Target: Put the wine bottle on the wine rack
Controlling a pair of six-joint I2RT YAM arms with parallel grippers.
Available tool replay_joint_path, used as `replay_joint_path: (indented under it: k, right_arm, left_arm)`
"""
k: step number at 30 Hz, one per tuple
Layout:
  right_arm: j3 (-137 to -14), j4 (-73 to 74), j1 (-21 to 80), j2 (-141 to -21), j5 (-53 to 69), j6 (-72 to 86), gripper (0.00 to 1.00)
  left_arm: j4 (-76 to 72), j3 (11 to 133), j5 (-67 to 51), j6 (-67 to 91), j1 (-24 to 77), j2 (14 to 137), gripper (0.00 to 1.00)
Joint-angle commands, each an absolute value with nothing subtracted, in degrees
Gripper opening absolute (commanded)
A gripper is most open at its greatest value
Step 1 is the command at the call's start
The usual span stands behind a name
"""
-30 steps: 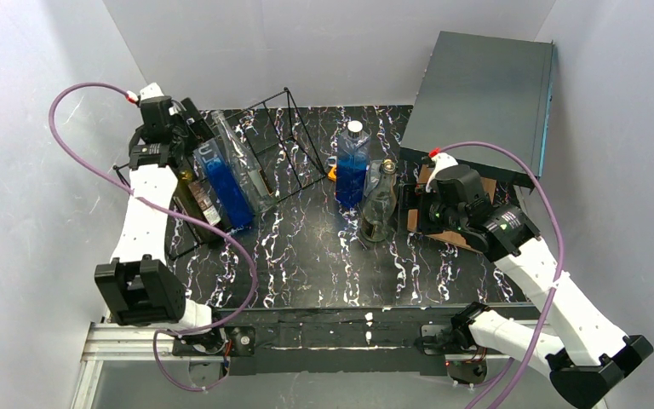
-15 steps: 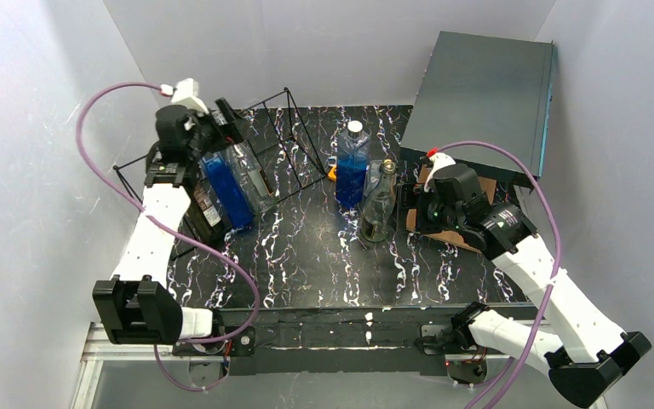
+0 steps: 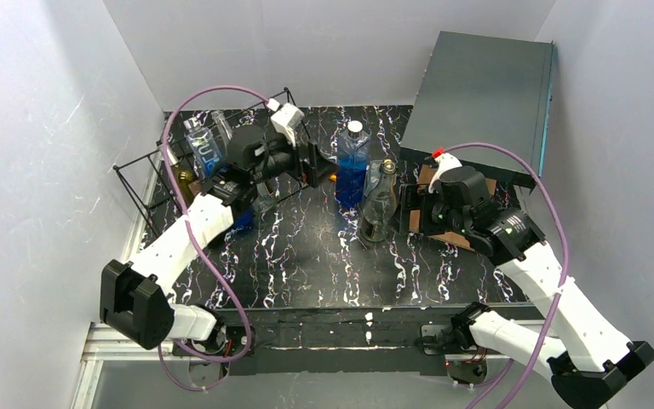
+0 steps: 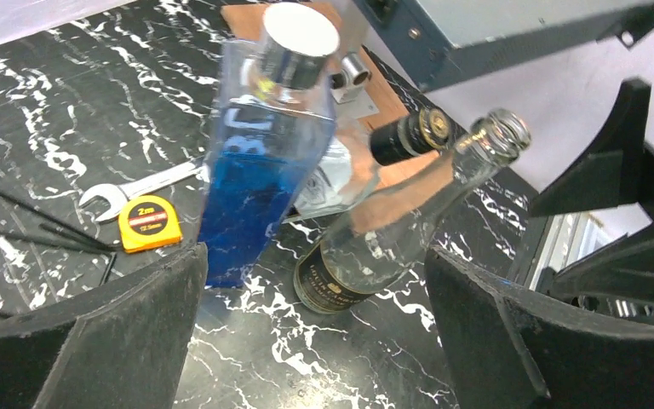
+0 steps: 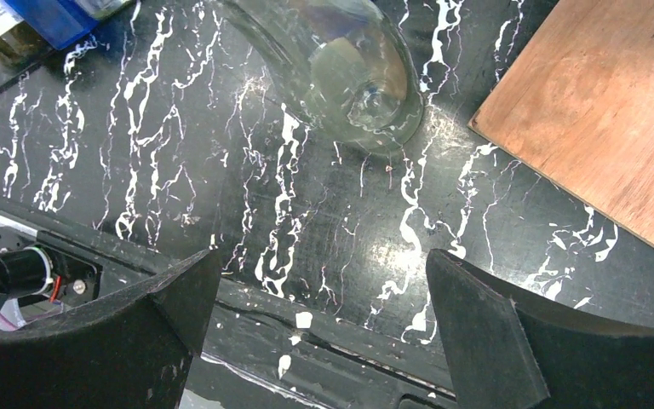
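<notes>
Left gripper (image 3: 317, 166), jaws spread wide and empty, hangs over the black white-veined marble tabletop (image 3: 306, 256) inside white walls (image 3: 306, 43), near the clear glass wine bottle with a dark label (image 3: 378, 204). That bottle stands upright on the tabletop, neck up, long axis vertical. Just beside it are a square blue-filled bottle (image 3: 352, 170) and the right gripper (image 3: 410, 209), equally wide, empty. Well apart sits the black thin-wire wine rack (image 3: 136, 161).

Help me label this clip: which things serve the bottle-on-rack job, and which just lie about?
Job: wire rack, clear bottle, blue bottle standing beside it, racked bottles.
Lying about: tape measure, wrench, grey box, wooden board.
</notes>
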State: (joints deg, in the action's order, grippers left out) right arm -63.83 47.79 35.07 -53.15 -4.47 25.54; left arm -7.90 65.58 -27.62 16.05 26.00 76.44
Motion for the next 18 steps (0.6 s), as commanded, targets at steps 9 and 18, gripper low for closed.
replay_joint_path:
  k: [9,18]
  right_arm:
    - [-63.42,44.22,35.42,-49.65,-2.53,25.42,1.0]
    - [-62.87,44.9,35.42,-48.5,-3.83,24.93,1.0]
  left_arm:
    - [-15.64,68.36,-20.3,7.31,33.23,83.87,0.98]
    - [-15.52,72.65,-18.27,5.19,34.79,90.39,0.98]
